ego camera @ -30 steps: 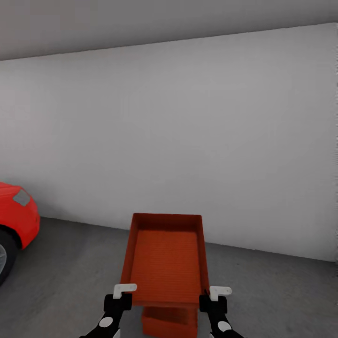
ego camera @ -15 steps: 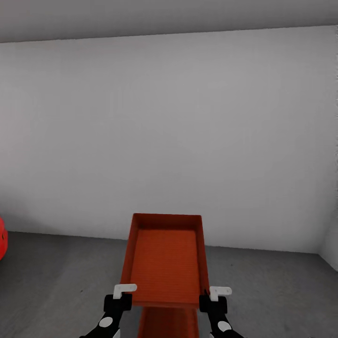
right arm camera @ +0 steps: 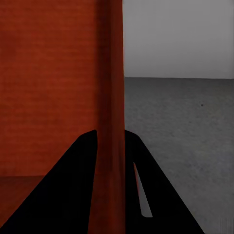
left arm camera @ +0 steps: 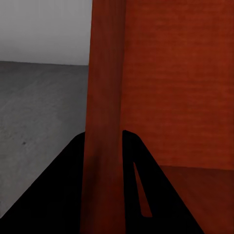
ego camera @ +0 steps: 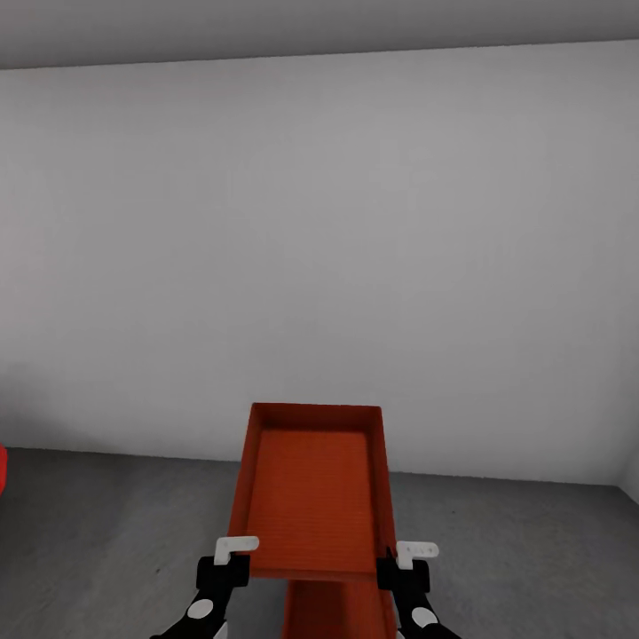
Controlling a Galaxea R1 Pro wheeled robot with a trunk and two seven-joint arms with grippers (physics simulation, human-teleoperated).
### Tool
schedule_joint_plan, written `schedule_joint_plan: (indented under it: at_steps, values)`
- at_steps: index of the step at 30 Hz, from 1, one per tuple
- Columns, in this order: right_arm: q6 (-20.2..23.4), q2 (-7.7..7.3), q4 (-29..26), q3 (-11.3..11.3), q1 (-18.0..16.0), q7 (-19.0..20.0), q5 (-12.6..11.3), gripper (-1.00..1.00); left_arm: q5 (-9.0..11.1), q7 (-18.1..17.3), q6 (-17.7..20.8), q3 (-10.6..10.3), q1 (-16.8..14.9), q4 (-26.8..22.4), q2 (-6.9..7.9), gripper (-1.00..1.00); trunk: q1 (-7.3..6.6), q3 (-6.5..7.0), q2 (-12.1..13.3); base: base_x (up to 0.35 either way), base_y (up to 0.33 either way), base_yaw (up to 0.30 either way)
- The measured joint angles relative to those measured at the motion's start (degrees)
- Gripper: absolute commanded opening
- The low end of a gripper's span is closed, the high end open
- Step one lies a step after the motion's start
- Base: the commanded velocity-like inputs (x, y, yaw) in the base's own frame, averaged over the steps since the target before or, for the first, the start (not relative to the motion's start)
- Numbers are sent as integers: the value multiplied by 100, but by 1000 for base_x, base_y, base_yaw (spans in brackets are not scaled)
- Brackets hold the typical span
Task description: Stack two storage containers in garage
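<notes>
In the head view I hold one orange-red storage container [ego camera: 312,497] level in front of me, open side up, above the garage's dark grey floor [ego camera: 532,559]. My left gripper [ego camera: 232,557] is shut on its left wall near the close end, and my right gripper [ego camera: 404,557] is shut on its right wall. The left wrist view shows the left gripper [left arm camera: 103,144] with black fingers [left arm camera: 68,185] on either side of the orange wall [left arm camera: 105,73]. In the right wrist view the right gripper [right arm camera: 109,141] clamps the other wall [right arm camera: 111,63]. The second container [ego camera: 339,614] lies on the floor just under the held one, mostly hidden by it.
A pale grey wall [ego camera: 319,248] stands straight ahead, meeting the floor just past the held container. A sliver of the red car [ego camera: 3,468] shows at the left edge. A wall corner [ego camera: 628,484] closes the right side. Bare concrete spreads on both sides.
The whole view has swung right, so the red car has slid almost out at the left edge. The floor container now shows further right under the held one. Both grips are unchanged.
</notes>
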Motion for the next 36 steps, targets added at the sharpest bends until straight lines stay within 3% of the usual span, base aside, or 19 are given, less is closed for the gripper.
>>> schedule_joint_plan:
  at_steps: [14, 26, 36]
  values:
    - [-1, 0, -1, -6, 0, -1, 8, -100, 3, 2, -2, -2, 0, 0, -1, -100, 1, 0, 0, 5, 5, -3]
    - [-26, 5, 17, 0, 0, -13, -1, -100, 9, 3, -7, -13, 0, 1, 1, -100, 1, -1, 0, 0, 0, -126]
    - [-30, 5, 20, -1, -1, -11, -2, -100, 7, 1, -10, -15, 0, 1, 3, -100, 1, -67, 1, 0, 0, -9]
